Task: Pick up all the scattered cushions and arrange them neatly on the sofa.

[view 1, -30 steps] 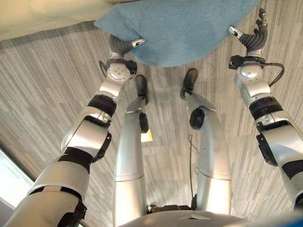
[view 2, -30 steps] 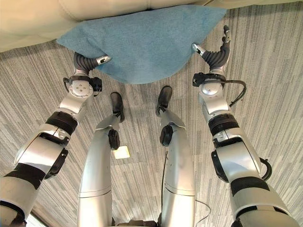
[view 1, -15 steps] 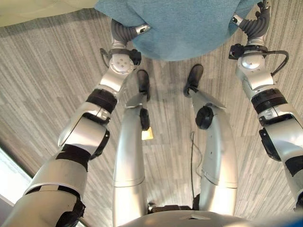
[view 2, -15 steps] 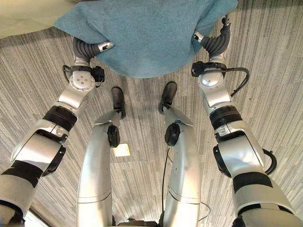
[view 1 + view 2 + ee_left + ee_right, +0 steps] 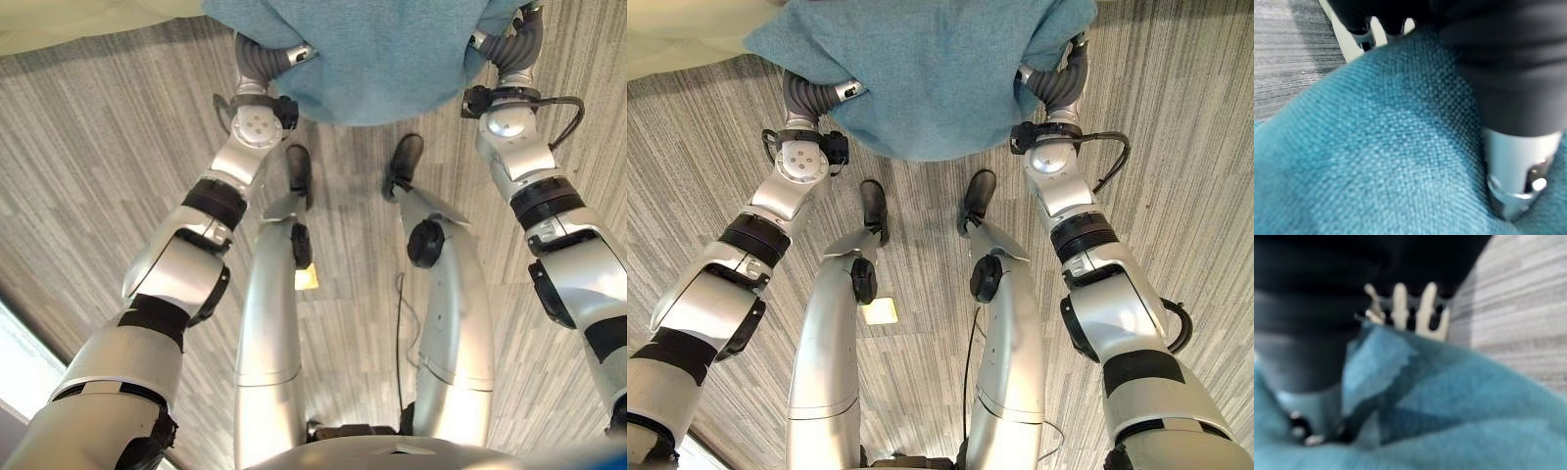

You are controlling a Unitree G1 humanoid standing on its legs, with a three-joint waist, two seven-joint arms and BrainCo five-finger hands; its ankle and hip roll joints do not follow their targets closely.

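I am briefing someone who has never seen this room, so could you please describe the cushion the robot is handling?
Start at the cream sofa bordering the grey striped floor. In front of it is the teal cushion, woven and rounded, with the left hand and right hand at its two sides. It is the one blue-green thing among pale and grey surroundings.
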